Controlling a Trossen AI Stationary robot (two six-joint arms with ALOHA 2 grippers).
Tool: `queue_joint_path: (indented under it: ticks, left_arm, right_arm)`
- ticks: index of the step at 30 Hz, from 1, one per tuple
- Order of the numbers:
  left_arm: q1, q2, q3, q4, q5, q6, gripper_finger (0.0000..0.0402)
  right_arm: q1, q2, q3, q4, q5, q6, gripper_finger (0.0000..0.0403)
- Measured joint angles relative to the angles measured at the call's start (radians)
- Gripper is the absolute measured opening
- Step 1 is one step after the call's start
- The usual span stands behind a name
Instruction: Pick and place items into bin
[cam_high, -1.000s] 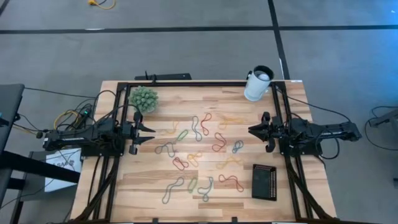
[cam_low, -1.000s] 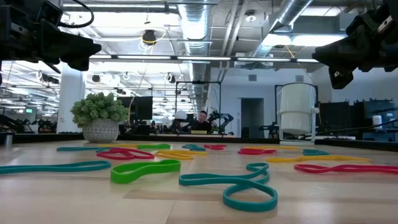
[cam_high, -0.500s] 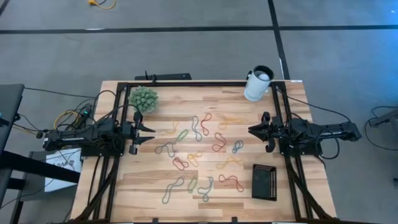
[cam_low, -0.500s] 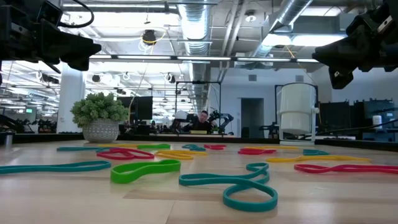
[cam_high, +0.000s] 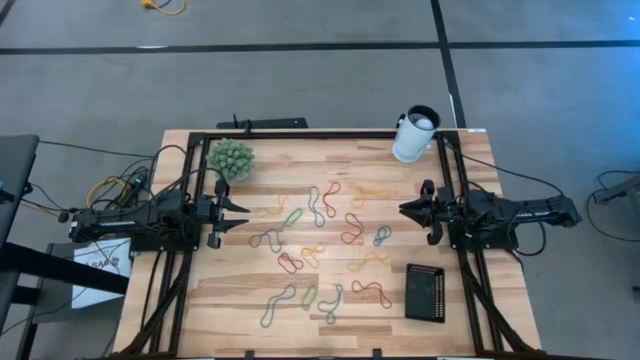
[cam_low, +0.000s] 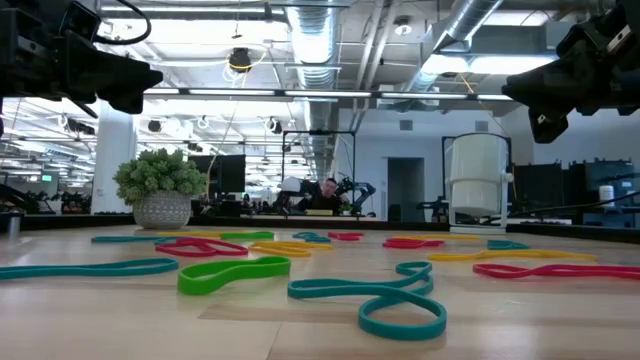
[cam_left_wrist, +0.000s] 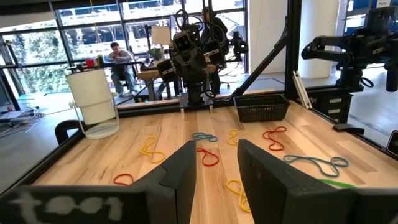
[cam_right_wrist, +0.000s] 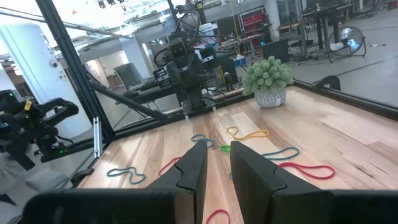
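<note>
Currently I see left gripper (cam_high: 240, 212) hovering at bench's left edge, fingers (cam_left_wrist: 180, 171) parted, holding nothing. Right gripper (cam_high: 407, 210) hovers at right edge, fingers (cam_right_wrist: 194, 163) slightly apart, also holding nothing. Rubber bands (cam_high: 318, 245) lie scattered across bench (cam_high: 260, 285) middle. Black bin (cam_high: 425, 293) sits near front-right corner. Potted plant (cam_high: 230, 158) back-left, white cup (cam_high: 413, 135) back-right.

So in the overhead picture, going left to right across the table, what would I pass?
Left gripper → spiky green plant → scattered rubber bands → right gripper → white cup → black bin.
</note>
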Motion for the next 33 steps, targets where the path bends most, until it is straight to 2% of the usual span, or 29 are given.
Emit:
queue_joint_path:
  ticks: [17,21,29,33]
  left_arm:
    - [0.000,0.000,-0.002,0.027,0.001,-0.011,0.0109]
    - [0.000,-0.002,-0.002,0.040,-0.006,0.007,0.0109]
    - [0.000,-0.002,-0.002,0.065,-0.249,-0.016,0.0109]
    - [0.001,-0.002,-0.002,0.066,-0.271,0.018,0.0109]
  right_arm:
    - [-0.001,0.000,0.000,0.005,0.021,-0.074,0.0066]
    - [-0.001,0.000,0.000,0.021,0.029,-0.151,0.0066]
    - [-0.001,0.000,0.000,0.268,0.050,-0.302,0.0066]
    - [-0.001,-0.001,0.000,0.364,0.059,-0.336,0.0066]
